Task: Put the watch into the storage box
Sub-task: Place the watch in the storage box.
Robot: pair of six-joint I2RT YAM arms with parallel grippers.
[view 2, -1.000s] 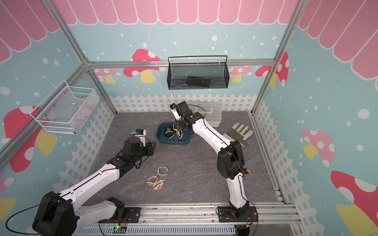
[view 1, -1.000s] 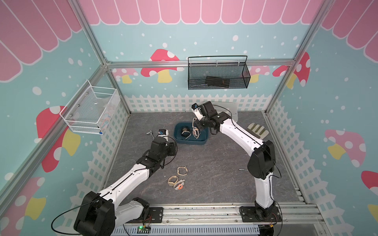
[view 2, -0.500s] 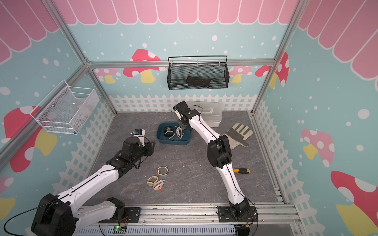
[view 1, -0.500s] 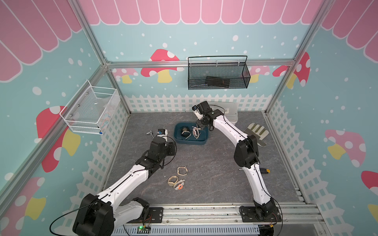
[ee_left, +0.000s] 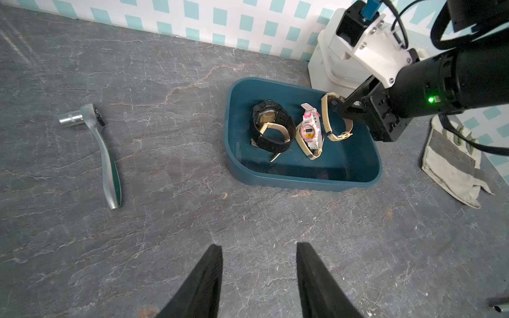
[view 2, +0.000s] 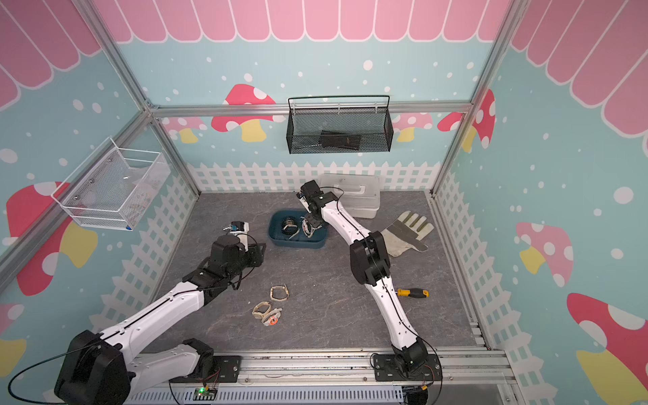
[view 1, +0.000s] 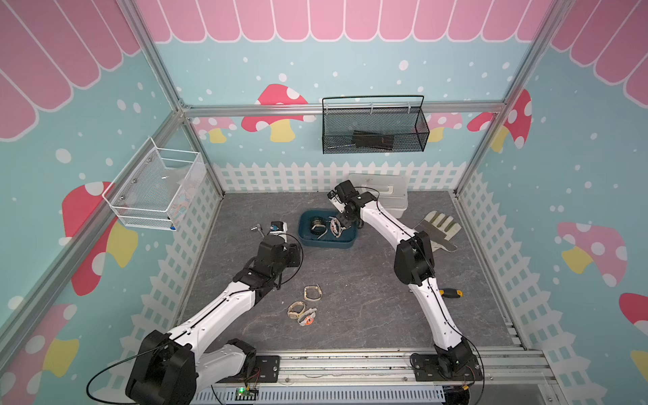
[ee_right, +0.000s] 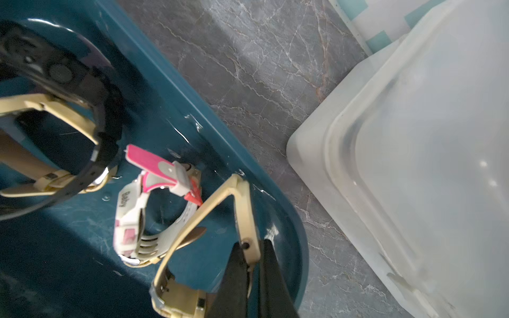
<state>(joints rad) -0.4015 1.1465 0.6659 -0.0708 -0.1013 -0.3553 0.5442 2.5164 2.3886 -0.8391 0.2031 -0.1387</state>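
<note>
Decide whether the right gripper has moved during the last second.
Yes. The right gripper has come down into the storage box, shut on the beige watch; its arm's elbow has swung nearer the box.

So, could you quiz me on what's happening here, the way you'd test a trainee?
1. True or false: the left claw is holding a watch.
2. How many watches lie loose on the table, outside the blue box? A: one. B: three. C: six.
3. What colour is the watch that the right claw is shut on at the box?

Key:
1. False. It is open and empty.
2. B.
3. Beige.
</note>
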